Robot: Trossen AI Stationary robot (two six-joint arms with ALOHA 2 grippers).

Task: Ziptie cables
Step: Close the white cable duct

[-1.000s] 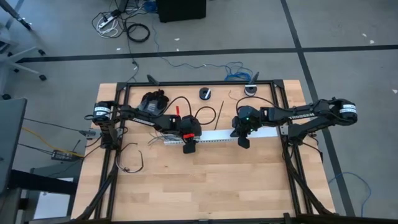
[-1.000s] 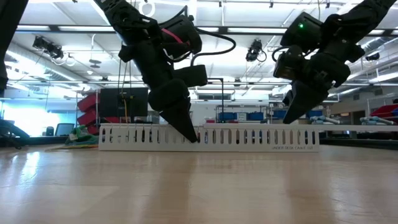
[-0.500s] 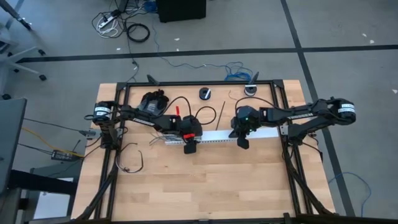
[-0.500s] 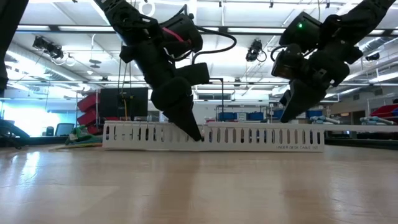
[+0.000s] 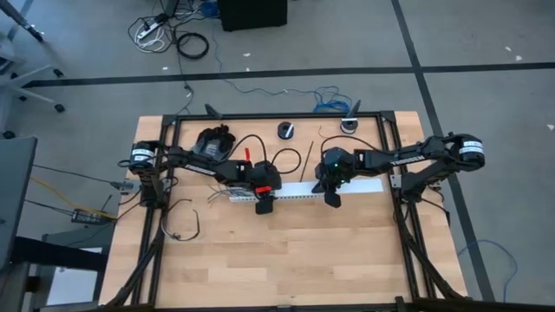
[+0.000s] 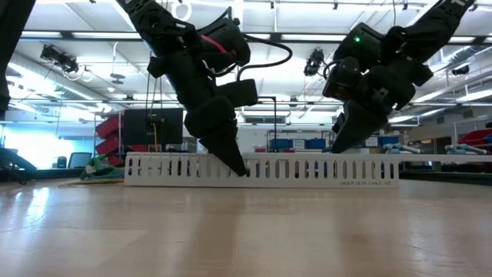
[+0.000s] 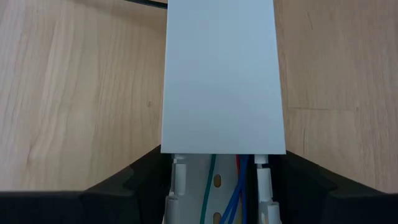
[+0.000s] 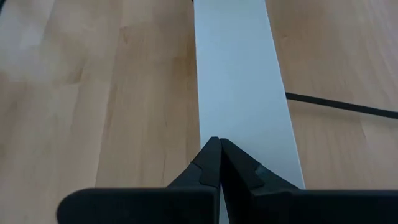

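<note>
Two dark arms were both down over the same thing: a white slotted plastic duct (image 5: 299,192) lying lengthwise across the middle of the light wooden table (image 5: 286,260).

The left tool (image 5: 261,206) sat near the duct's left part, nose angled down so its tip met the duct's slotted wall in the low view (image 6: 238,169). From its own wrist camera, the left tool (image 7: 217,171) straddled the duct, with its black fingers (image 7: 124,186) snug against the two side walls, no gap that I could see. So it was pinching the duct across its width. That spot was right where the flat white lid (image 7: 217,74) ended. In the open bit of channel below it, blue, green and red wires (image 7: 233,193) showed.

The right tool (image 5: 330,199) hung over the duct's right half, tilted down toward the top edge in the low view (image 6: 337,146). Its fingertips were pressed together with nothing between them (image 8: 219,146), pointing along the lid just above it.

As for the cables (image 5: 217,194), the thin dark wires looked to lie loose on the table at the duct's left end, just beside the left arm, though they were too small to say much more.

A thin black rod (image 5: 305,160) lay on the table behind the duct.
</note>
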